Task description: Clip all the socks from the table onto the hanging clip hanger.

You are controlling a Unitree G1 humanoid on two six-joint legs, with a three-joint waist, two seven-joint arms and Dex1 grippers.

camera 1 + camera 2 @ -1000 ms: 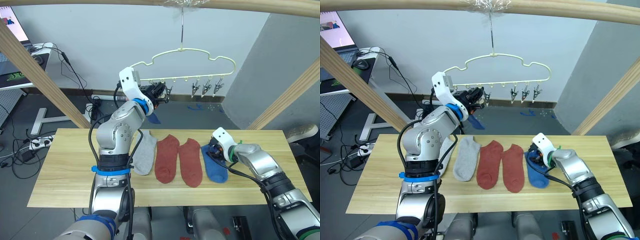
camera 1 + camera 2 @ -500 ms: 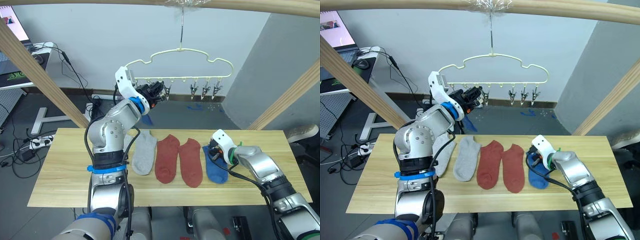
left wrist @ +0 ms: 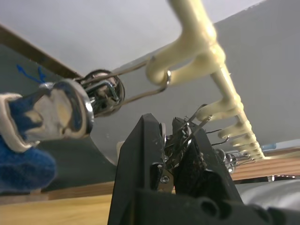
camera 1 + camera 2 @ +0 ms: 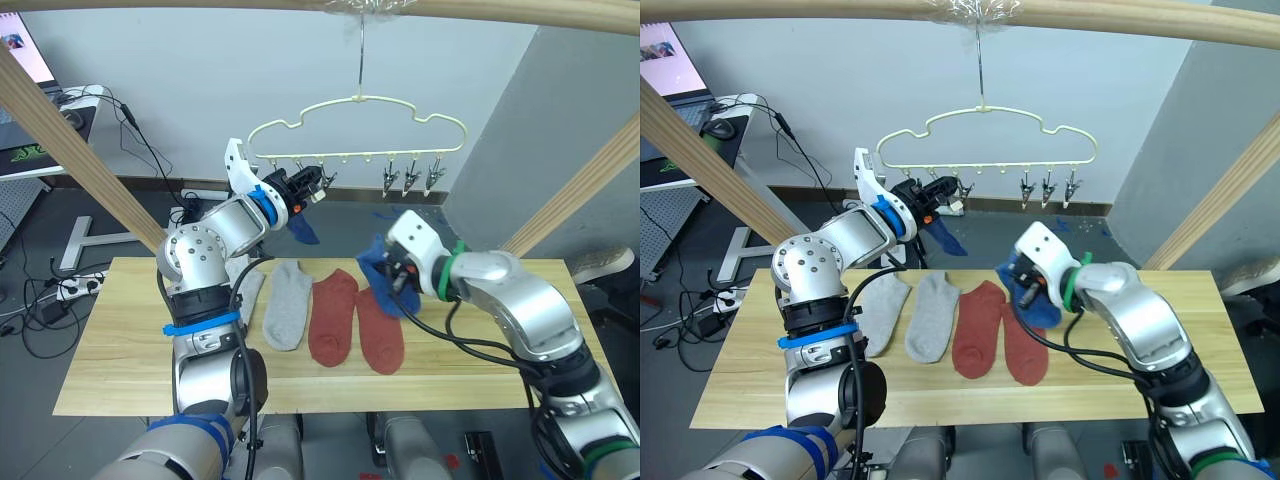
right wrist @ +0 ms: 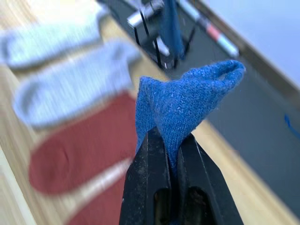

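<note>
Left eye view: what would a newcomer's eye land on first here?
Probably the right gripper, raised above the light wood plank table with a blue ankle sock pinched between its fingers. Next, the pale yellow cloud-shaped wire clip hanger hanging from the wooden beam, where the left gripper is shut on a metal clip beside another blue sock already hanging. Two grey socks and two rust red socks lie flat on the table.

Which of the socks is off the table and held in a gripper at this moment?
A blue sock, pinched in the right gripper and lifted above the table. The two grey socks and two red socks lie flat on the wood.
</note>
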